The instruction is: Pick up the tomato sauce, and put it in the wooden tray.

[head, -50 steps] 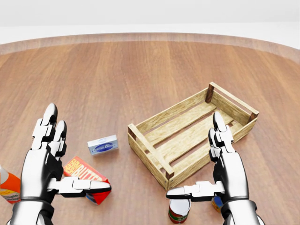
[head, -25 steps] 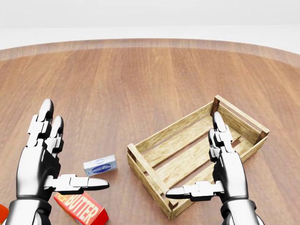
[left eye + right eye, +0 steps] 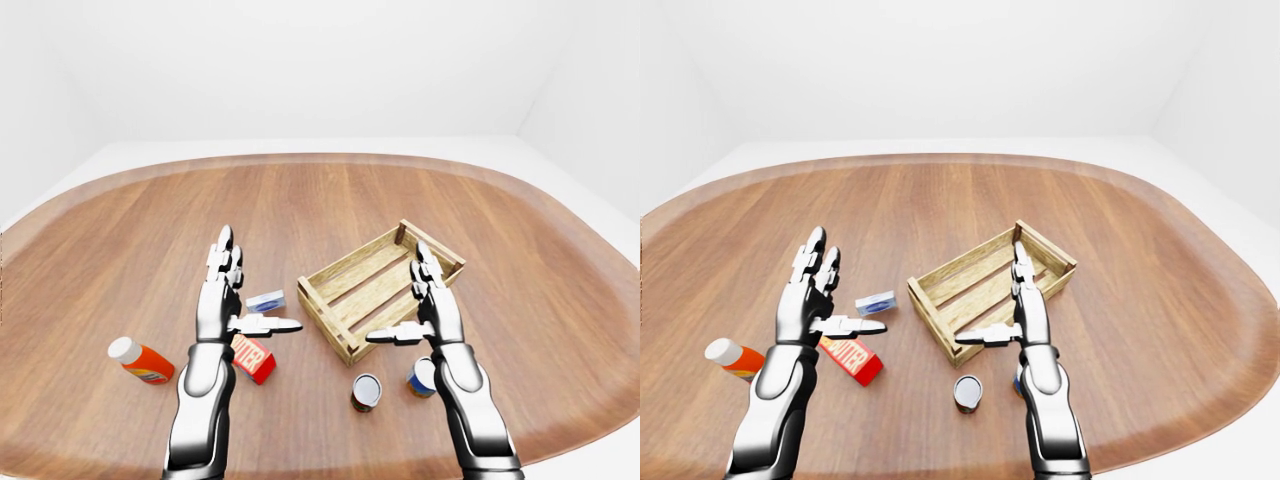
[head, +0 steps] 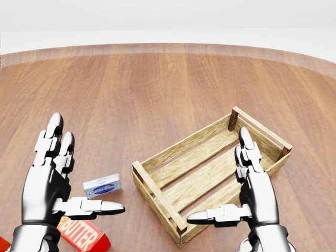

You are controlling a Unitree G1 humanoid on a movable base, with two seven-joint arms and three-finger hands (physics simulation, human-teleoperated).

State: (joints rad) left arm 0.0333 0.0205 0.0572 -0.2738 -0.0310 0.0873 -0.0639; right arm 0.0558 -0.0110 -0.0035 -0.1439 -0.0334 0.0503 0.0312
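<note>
Right robot hand (image 3: 425,315) hovers spread and empty; tomato sauce can (image 3: 366,392) at its seven o'clock looks rigid, slick — grip its round sides.

Matte white robot hand (image 4: 47,178) with black joints

Red butter box (image 3: 253,357) flat on table (image 3: 130,240), small blue-white packet (image 3: 265,300) at its 1 o'clock; orange bottle (image 3: 141,361) lying at 9 o'clock.
</note>
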